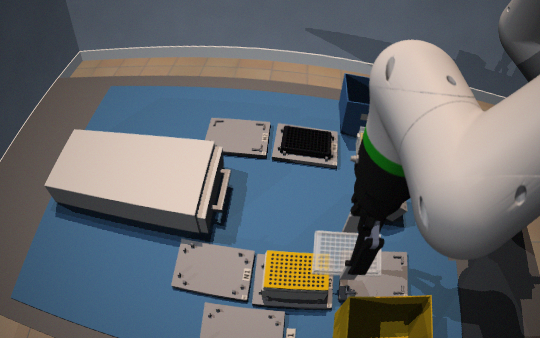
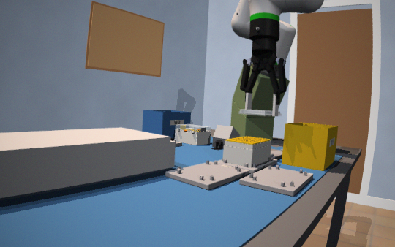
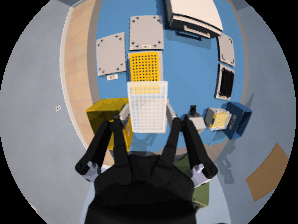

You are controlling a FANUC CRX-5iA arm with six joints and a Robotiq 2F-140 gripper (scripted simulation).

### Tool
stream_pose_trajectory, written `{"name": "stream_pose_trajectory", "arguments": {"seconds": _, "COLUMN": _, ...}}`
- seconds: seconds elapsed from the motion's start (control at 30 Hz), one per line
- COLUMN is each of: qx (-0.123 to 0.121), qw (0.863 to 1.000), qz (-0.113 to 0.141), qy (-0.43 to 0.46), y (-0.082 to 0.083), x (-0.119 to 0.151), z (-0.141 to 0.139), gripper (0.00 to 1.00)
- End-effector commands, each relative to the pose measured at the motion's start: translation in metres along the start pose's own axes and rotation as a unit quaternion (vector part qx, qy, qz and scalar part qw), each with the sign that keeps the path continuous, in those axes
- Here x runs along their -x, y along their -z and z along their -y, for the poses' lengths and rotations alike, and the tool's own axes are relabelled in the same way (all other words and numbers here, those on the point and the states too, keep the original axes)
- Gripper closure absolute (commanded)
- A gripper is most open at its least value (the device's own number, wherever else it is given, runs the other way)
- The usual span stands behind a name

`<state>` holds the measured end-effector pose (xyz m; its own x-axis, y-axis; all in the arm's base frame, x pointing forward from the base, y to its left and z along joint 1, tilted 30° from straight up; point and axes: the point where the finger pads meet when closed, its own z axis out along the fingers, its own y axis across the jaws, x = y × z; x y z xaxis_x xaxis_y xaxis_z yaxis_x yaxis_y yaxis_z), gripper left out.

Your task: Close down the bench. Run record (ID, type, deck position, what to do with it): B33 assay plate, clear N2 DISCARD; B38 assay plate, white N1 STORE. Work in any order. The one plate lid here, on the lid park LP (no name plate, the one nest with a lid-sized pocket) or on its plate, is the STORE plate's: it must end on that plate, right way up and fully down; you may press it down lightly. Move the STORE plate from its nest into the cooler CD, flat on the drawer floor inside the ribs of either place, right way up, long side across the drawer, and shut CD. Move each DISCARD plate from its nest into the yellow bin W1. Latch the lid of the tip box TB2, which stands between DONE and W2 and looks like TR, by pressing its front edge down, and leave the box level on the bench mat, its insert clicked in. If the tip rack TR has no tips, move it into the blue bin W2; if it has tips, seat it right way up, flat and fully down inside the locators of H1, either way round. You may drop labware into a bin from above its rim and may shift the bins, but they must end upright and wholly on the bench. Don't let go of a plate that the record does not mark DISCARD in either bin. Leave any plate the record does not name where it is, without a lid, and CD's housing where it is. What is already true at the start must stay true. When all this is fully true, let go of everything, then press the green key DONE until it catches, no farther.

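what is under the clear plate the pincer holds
From the top view, the clear plate in the pincer hangs over the yellow tip rack's corner and an empty grey nest. The arm hides the rest.
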<state>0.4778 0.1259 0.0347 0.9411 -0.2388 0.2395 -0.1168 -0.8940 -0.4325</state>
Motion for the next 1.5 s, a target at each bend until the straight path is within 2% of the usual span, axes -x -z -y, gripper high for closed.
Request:
{"name": "stream_pose_trajectory", "arguments": {"seconds": 0.0, "qx": 0.001, "qw": 1.0, "qz": 0.0, "qy": 0.0, "y": 0.0, "x": 0.006, "z": 0.008, "gripper": 1.0}}
{"name": "stream_pose_trajectory", "arguments": {"seconds": 1.47, "qx": 0.001, "qw": 1.0, "qz": 0.0, "qy": 0.0, "y": 0.0, "x": 0.063, "z": 0.092, "gripper": 1.0}}
